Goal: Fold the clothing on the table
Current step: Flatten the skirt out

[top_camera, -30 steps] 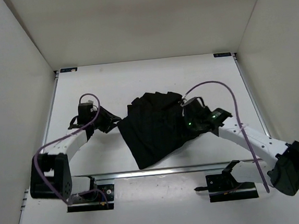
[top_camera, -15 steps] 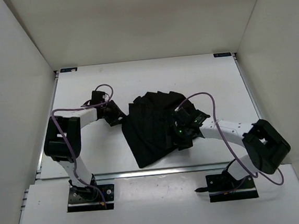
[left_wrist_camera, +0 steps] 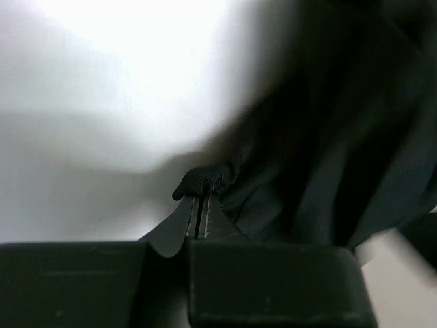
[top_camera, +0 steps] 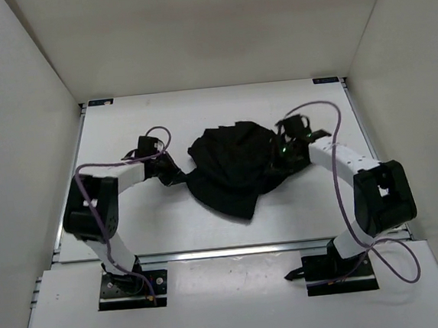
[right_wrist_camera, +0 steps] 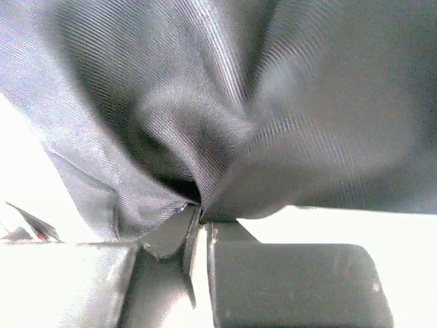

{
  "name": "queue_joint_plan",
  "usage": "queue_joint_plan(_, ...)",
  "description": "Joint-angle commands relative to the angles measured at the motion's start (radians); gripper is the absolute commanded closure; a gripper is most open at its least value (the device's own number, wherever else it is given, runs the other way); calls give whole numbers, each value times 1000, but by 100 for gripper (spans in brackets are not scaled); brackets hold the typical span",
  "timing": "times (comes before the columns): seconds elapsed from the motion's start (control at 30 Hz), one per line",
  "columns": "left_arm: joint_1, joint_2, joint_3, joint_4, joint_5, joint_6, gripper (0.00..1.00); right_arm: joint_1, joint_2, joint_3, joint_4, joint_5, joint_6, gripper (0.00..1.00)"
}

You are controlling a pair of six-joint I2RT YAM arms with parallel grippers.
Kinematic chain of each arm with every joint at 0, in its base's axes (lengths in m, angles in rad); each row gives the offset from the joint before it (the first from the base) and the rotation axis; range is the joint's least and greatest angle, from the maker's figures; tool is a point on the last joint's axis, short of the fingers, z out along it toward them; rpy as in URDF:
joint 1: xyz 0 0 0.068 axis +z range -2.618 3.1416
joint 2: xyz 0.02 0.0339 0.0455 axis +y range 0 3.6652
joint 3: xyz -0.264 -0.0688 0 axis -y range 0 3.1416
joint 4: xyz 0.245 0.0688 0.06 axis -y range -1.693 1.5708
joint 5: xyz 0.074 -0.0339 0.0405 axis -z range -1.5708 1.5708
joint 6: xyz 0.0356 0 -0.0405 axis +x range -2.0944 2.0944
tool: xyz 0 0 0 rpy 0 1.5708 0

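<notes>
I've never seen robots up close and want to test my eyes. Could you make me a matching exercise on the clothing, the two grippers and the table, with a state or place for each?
Things:
1. clothing
2. left gripper
3. right gripper
4. table

States or places:
A. white and flat, lying under everything
B. shut on the clothing's right side
C. black, bunched up mid-table
D. shut on the clothing's left edge

Pairs: 1-C, 2-D, 3-B, 4-A
</notes>
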Motion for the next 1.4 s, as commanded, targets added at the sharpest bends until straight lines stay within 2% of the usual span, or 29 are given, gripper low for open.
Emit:
queue_joint_plan(0.0,-8,-263,-12,-51,-30,-19,100,-164,-3,232,-56,-5,-137,100)
queue_joint_plan(0.07,-48,-381,-38,-79,-67,-31,100,-221,57,344,-108,0,-177,100)
queue_joint_plan(0.13,-80,-432,-100,-47,-61,-72,100,-266,135,422,-197,-5,-222,93)
queue_joint_plan(0.17,-98,-452,-151,-11,-49,-84,95,-277,177,470,-250,20,-245,81)
queue_joint_plan(0.2,-115,-456,-203,5,-36,-112,75,-280,186,477,-280,41,-257,71)
queue_joint_plan(0.23,-114,-463,-229,45,-23,-136,70,-275,182,454,-279,61,-265,65)
queue_joint_plan(0.3,-102,-465,-280,94,2,-149,62,-252,124,373,-220,72,-259,45)
queue_joint_plan(0.37,-80,-457,-312,105,31,-146,64,-234,55,272,-156,69,-247,40)
queue_joint_plan(0.43,-69,-460,-311,82,14,-126,60,-211,27,210,-119,60,-240,36)
queue_joint_plan(0.7,-72,-437,-343,85,-33,-109,51,-122,16,53,39,-43,-176,36)
queue_joint_plan(0.83,-117,-391,-334,85,-78,-103,51,-85,59,62,79,-57,-173,37)
queue_joint_plan(0.93,-149,-332,-308,65,-114,-89,44,-74,110,93,85,-69,-182,37)
queue_joint_plan(0.97,-166,-325,-303,60,-128,-82,44,-70,117,95,88,-81,-184,38)
queue_joint_plan(1.03,-178,-267,-286,50,-139,-77,46,-59,134,96,90,-84,-185,43)
queue_joint_plan(1.13,-204,-197,-260,45,-142,-66,43,-64,146,82,68,-112,-187,62)
queue_joint_plan(1.17,-215,-184,-254,54,-142,-72,47,-65,148,84,76,-126,-184,80)
queue_joint_plan(1.2,-220,-158,-253,60,-138,-75,52,-58,145,76,83,-130,-179,90)
queue_joint_plan(1.23,-221,-135,-240,83,-136,-72,72,-67,148,72,83,-140,-190,99)
queue_joint_plan(1.27,-221,-130,-234,92,-110,-74,100,-71,143,72,74,-135,-193,100)
queue_joint_plan(1.37,-217,-92,-114,105,-79,-97,100,-108,120,130,24,-106,-216,100)
